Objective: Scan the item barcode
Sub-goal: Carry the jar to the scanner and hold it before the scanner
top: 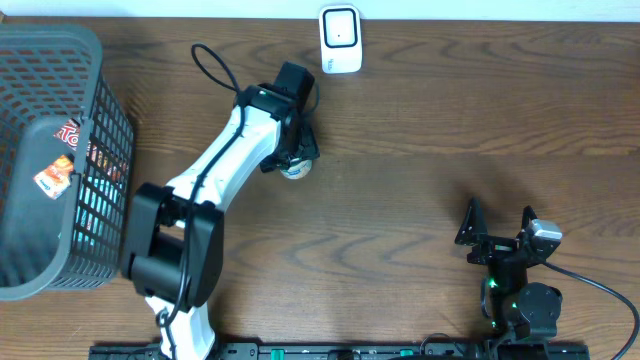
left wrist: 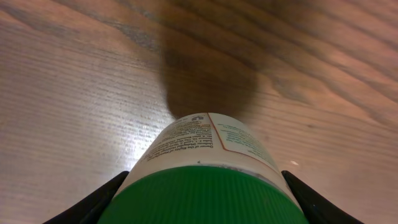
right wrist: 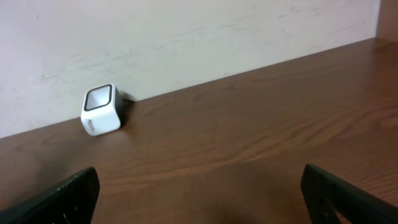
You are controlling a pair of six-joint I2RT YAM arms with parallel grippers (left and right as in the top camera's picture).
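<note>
Bottle, white with green ribbed cap, clamped between fingers of left gripper, printed label facing wrist camera. Dark shadow on wooden table beyond it. From above: bottle below and left of white scanner at back edge, apart from it. Right gripper spread wide, holding nothing, front right. Grey mesh basket at left edge, packets inside.

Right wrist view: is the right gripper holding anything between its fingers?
No, the right gripper stands wide open, with only the table and the white scanner showing between its jaws.
</note>
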